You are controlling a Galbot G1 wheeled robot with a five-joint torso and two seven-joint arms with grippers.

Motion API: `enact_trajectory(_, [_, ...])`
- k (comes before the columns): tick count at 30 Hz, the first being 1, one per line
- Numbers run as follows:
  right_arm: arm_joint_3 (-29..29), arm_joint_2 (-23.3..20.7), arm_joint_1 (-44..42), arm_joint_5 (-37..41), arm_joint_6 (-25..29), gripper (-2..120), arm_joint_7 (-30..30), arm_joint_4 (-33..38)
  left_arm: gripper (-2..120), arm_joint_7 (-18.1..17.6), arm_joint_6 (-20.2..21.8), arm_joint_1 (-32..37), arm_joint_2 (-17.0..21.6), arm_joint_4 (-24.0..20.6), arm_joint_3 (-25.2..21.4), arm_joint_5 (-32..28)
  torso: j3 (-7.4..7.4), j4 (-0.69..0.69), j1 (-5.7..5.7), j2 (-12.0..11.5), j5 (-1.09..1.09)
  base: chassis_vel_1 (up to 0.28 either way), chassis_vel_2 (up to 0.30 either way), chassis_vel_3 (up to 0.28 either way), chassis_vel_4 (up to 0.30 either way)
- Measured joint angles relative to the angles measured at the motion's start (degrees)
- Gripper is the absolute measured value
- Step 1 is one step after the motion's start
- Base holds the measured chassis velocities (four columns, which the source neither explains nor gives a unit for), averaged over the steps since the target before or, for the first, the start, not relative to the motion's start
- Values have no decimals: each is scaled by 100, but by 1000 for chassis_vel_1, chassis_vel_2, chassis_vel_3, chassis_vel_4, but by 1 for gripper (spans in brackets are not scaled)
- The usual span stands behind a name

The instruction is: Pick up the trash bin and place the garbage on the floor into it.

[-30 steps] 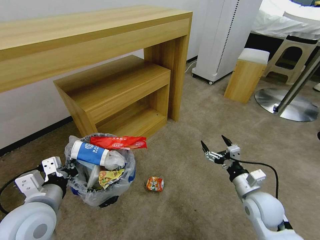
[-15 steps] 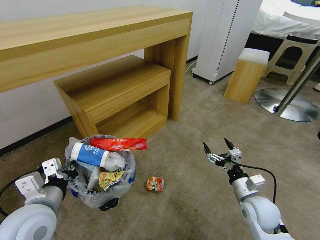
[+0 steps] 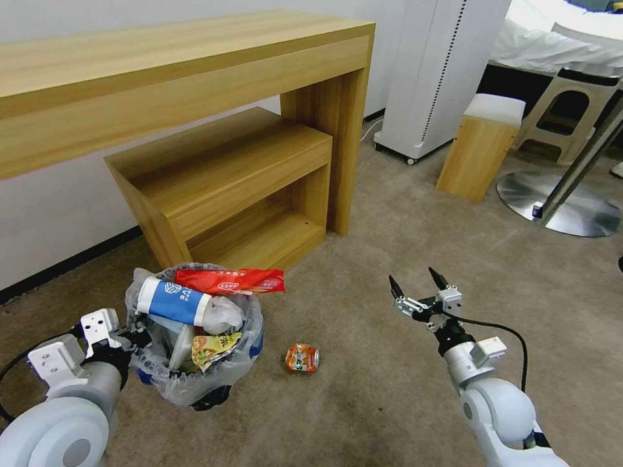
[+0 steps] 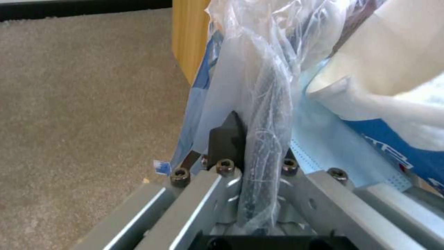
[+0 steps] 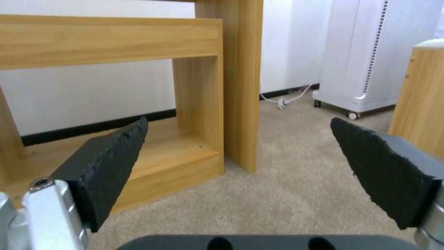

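Beige carpet (image 3: 389, 214) runs out from the wooden desk (image 3: 195, 65) and its low shelf unit (image 3: 233, 175). My left hand (image 3: 133, 337) is clamped on the rim of the trash bin (image 3: 195, 383), pinching the blue wall and its crinkly bag liner (image 4: 259, 86), I judge so the bin can travel with me. It is heaped full: a blue-white cup (image 3: 174, 299), a red wrapper (image 3: 230, 280), a yellow wrapper (image 3: 214, 344) and a pale-blue mask (image 4: 324, 146) sit inside. One crushed orange can (image 3: 302, 357) lies on the carpet just beside the bin. My right hand (image 3: 415, 288) hovers wide and empty, well apart from the can.
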Motion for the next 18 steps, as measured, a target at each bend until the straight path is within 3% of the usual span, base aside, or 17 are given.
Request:
enact_trajectory(10, [5,13,-50,-9,52,100,0,41,0,-4,9,36,3,-46,8,-1,0,0,0,0,1,15,24,-18,-24])
enact_trajectory(18, [21,17,-71,-34,51,100,-19,106,0,-5,9,68,2,-107,-23,-5,0,0,0,0,-1,134,131,-113,-128])
